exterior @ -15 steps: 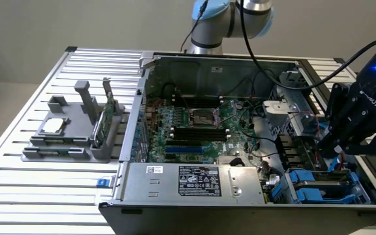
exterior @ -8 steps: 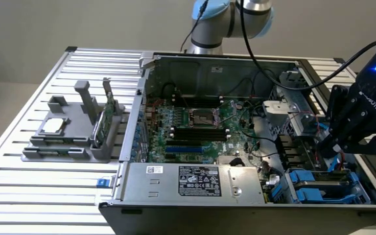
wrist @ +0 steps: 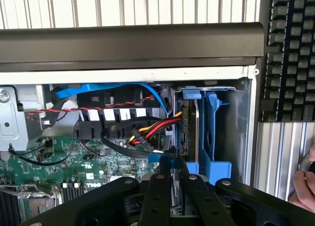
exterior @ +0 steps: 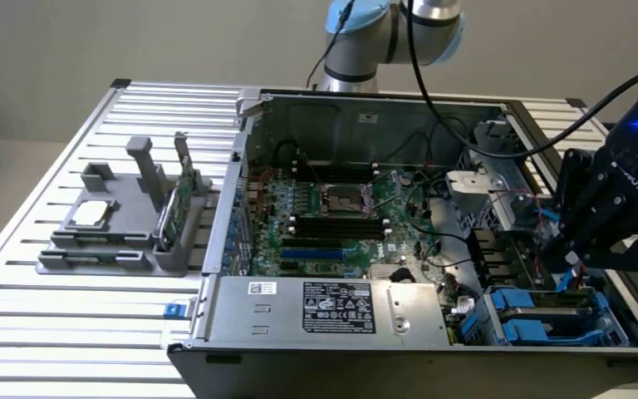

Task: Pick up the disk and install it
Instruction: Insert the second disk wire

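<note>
The disk (wrist: 188, 130) stands on edge inside a blue drive carrier (wrist: 212, 137) in the drive bay at the case's front corner, with blue rails along its sides. Coloured power wires (wrist: 155, 130) plug in beside it. My gripper (wrist: 176, 169) reaches down beside the drive bay, its black fingers (wrist: 157, 196) closed tight on a blue cable end. In the exterior view the gripper (exterior: 568, 270) hangs low over the blue carriers (exterior: 541, 320) at the case's right front.
The open computer case (exterior: 252, 108) lies on a slatted metal table (exterior: 97, 332), motherboard (exterior: 331, 224) and power supply (exterior: 331, 307) exposed. A grey holder (exterior: 109, 249) on the exterior view's left carries a small square chip (exterior: 92, 212) and a green card (exterior: 186, 191). A keyboard (wrist: 290, 53) and a person's hand (wrist: 305, 181) lie beside the case.
</note>
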Action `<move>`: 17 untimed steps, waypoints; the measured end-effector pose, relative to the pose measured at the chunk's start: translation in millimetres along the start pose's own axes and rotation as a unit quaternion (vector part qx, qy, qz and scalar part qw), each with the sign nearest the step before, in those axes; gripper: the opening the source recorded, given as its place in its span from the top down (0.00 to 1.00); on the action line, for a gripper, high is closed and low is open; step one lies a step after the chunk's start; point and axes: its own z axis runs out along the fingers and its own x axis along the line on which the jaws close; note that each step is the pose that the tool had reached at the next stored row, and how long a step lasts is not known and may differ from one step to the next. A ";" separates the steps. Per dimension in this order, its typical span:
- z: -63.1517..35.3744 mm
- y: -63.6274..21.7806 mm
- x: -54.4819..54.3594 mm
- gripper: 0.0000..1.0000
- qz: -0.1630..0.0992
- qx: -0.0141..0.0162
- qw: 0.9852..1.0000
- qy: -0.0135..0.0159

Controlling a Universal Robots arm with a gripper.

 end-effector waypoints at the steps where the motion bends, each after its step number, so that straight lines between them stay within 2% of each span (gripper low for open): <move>1: 0.6 0.1 -1.6 0.84 0.000 0.000 1.000 0.002; 4: 4.1 0.5 -5.5 0.84 -0.001 0.000 1.000 0.005; 7: 7.2 0.9 -7.2 0.84 -0.001 0.000 1.000 0.007; 17: 11.8 2.9 -9.9 0.84 -0.004 0.000 1.000 0.007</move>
